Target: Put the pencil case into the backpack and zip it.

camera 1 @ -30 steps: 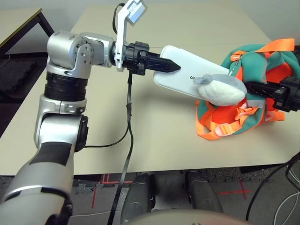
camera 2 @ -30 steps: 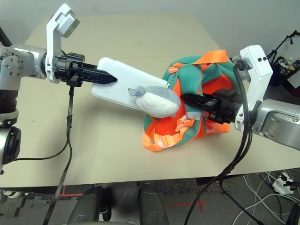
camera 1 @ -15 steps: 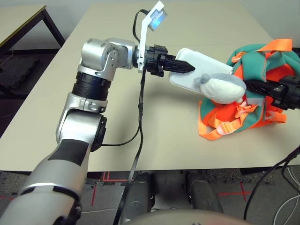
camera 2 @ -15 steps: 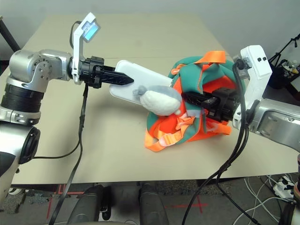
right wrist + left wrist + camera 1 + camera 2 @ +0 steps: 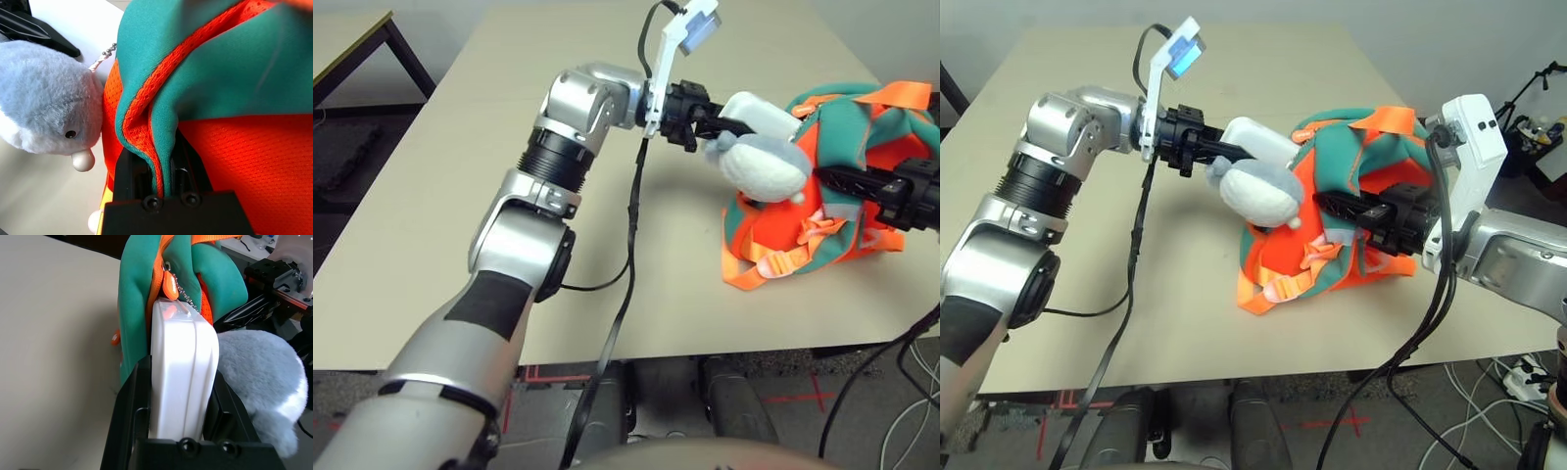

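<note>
Sliding in now: left jaws (image 5: 182,396) clamped on the case (image 5: 182,367) have pushed its nose into the backpack (image 5: 1371,176) at 3 o'clock, right jaws (image 5: 164,176) pinching the flap.

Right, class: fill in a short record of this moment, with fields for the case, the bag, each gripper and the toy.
pencil case: white, clamped between the left gripper's fingers, its far end at the bag's opening
backpack: teal and orange, lying on the table
left gripper: shut on the pencil case
right gripper: pinching the backpack's teal edge
plush toy: grey-white, beside the case
</note>
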`<action>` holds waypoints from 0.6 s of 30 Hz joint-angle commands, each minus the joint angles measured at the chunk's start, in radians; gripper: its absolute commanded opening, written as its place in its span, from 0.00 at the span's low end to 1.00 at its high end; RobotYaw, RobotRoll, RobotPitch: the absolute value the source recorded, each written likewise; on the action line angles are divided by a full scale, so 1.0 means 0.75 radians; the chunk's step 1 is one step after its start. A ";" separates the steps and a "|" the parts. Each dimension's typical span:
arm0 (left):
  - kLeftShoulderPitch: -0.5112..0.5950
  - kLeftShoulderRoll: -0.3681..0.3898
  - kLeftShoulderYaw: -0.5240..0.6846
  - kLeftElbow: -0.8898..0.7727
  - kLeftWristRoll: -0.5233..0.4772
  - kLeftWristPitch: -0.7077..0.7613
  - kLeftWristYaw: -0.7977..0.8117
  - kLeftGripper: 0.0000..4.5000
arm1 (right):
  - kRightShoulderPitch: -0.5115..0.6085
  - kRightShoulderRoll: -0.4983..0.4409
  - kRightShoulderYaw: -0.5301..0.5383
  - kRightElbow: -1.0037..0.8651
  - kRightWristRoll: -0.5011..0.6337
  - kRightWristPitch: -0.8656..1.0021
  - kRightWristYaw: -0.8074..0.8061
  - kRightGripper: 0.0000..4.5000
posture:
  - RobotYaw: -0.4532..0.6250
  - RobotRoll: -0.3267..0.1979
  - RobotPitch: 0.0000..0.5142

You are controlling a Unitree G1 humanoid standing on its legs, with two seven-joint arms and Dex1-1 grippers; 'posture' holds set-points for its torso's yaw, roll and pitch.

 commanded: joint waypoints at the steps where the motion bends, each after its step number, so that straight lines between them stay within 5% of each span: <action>1: 0.014 -0.010 -0.056 -0.082 -0.014 0.053 -0.084 0.31 | -0.004 0.019 0.041 -0.012 0.011 0.005 -0.002 0.05 | 0.31 0.62 0.26; 7: 0.048 0.037 -0.194 -0.163 0.015 0.110 -0.166 0.31 | -0.021 0.033 0.057 -0.006 -0.001 0.006 0.004 0.05 | 0.31 0.62 0.25; 18: 0.071 -0.118 -0.203 -0.045 0.138 -0.020 -0.052 0.31 | -0.050 0.062 0.079 0.000 -0.032 -0.002 0.012 0.05 | 0.31 0.62 0.23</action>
